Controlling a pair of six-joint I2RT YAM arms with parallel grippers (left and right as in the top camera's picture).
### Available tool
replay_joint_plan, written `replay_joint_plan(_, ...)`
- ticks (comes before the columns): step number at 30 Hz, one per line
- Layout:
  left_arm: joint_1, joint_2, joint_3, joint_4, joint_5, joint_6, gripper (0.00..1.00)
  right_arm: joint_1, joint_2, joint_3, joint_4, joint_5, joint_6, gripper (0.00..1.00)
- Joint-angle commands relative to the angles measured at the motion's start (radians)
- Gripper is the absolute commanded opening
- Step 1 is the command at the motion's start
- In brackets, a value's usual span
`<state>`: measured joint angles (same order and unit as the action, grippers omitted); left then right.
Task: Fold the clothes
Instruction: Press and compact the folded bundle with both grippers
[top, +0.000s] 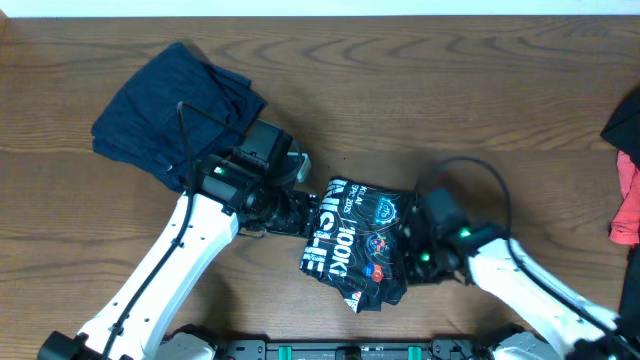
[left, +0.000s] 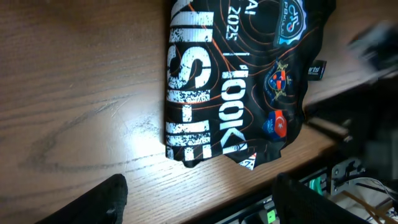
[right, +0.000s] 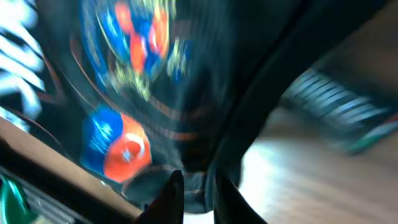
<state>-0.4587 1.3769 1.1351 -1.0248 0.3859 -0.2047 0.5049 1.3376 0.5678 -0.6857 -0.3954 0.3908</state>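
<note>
Left jaws: spread wide, holding nothing.
Left gripper (left: 200, 186): its two dark fingers (left: 102, 202) sit low in the left wrist view with bare wood between them. From above, it (top: 308, 216) is right at the jersey's left edge.
Jersey and left jaws: the jersey (left: 230, 74) lies just past the fingertips. I cannot tell if they touch it.
Right jaws: close together, with a dark fold of the jersey between them. The right wrist view is blurry, but it looks like a pinch.
Right gripper (right: 196, 193): its fingers (right: 169, 196) sit at the jersey's edge, by a round red and blue logo. From above, it (top: 408, 250) is on the jersey's right side.
Jersey (top: 355, 240): a small black bundle with big white letters on top. It lies between the two grippers, near the middle of the desk's front edge.
Left arm (top: 170, 260): white, it slants up from the front left corner towards the jersey.
Right arm (top: 540, 290): white, it comes from the front right corner and bends down to the jersey.
Desk (top: 450, 100): brown wood.
Dark blue cloth (top: 170, 110): a heap near the back left, behind the left arm.
Red cloth (top: 628, 205): at the right edge of the desk, well apart from the jersey.
</note>
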Motion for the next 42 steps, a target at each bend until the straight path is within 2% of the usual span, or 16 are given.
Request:
replay_joint_plan(1,0.005,-0.005,0.026,-0.002,-0.005,0.014,0.77,0.053,0.026,-0.009,0.002,-0.081,0.023,0.15)
replay_joint_plan(6,0.005,-0.005,0.023,-0.006,-0.005,0.014,0.77,0.060,-0.004,0.001,-0.016,-0.163,-0.068,0.13)
replay_joint_plan(10,0.003,-0.005,-0.008,-0.005,-0.005,0.014,0.81,0.027,-0.087,0.020,-0.021,-0.116,-0.092,0.14)
replay_joint_plan(14,0.003,0.010,-0.060,0.038,0.001,0.013,0.92,-0.046,-0.169,0.024,0.002,0.025,0.013,0.38)
replay_joint_plan(16,0.003,0.026,-0.083,0.088,0.042,0.014,0.95,-0.092,-0.181,0.024,0.042,0.080,0.067,0.43)
replay_joint_plan(20,0.003,0.085,-0.095,0.138,0.137,0.013,0.95,-0.146,-0.151,0.024,0.172,0.074,0.095,0.35)
replay_joint_plan(24,0.003,0.163,-0.095,0.180,0.154,0.014,0.95,-0.148,-0.056,0.024,0.301,0.081,0.121,0.30)
replay_joint_plan(28,0.003,0.238,-0.095,0.194,0.161,0.018,0.95,-0.148,0.070,0.024,0.342,0.080,0.208,0.25)
replay_joint_plan(33,0.003,0.277,-0.095,0.167,0.169,0.018,0.94,-0.153,0.180,0.025,0.363,0.047,0.214,0.17)
replay_joint_plan(34,0.003,0.277,-0.095,0.171,0.169,0.022,0.84,-0.160,0.182,0.028,0.364,0.044,0.214,0.17)
replay_joint_plan(37,0.003,0.277,-0.095,0.149,0.196,0.029,0.28,-0.177,0.157,0.040,0.378,-0.012,0.126,0.12)
replay_joint_plan(38,0.003,0.276,-0.095,0.130,0.212,0.037,0.14,-0.179,0.136,0.044,0.391,-0.045,0.069,0.12)
replay_joint_plan(39,0.003,0.276,-0.095,0.109,0.218,0.044,0.07,-0.179,0.110,0.048,0.404,-0.070,0.018,0.13)
replay_joint_plan(41,0.003,0.274,-0.095,0.070,0.217,0.044,0.06,-0.179,0.055,0.056,0.418,-0.092,-0.067,0.18)
replay_joint_plan(42,0.003,0.271,-0.095,0.052,0.220,0.044,0.06,-0.179,0.027,0.061,0.420,-0.091,-0.099,0.33)
